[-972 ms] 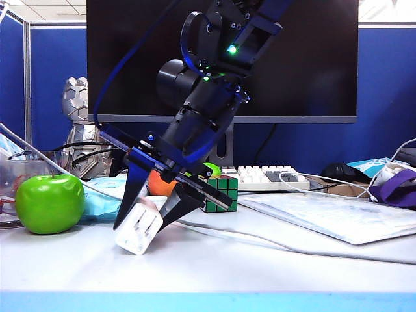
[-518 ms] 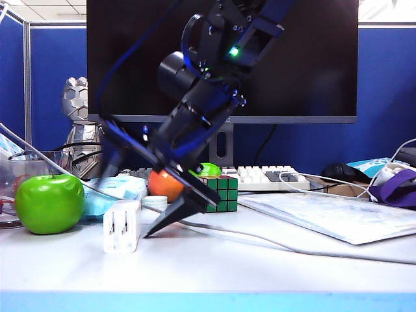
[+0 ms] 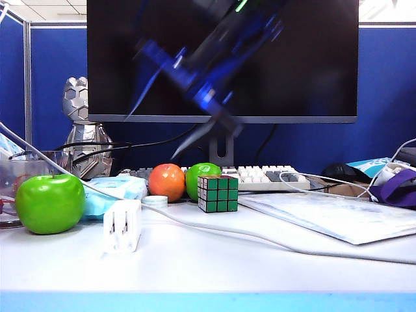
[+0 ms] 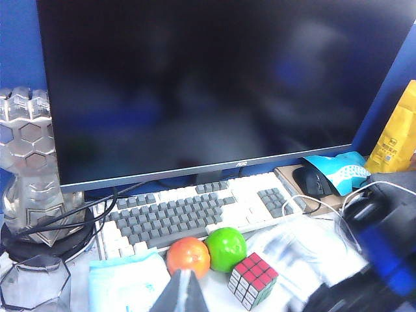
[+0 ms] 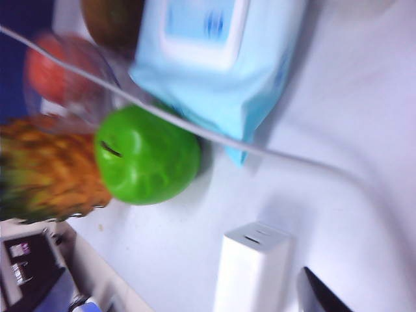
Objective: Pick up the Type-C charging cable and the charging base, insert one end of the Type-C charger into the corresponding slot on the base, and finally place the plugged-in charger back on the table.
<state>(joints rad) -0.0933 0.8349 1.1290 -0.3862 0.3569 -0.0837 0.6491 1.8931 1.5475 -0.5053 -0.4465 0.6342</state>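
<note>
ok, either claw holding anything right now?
No. The right claw is open in the air above the charging base, which stands free on the table. The left claw is shut, empty.

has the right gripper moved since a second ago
Yes. The right gripper has let go of the charging base and risen from the table to in front of the monitor, open.
</note>
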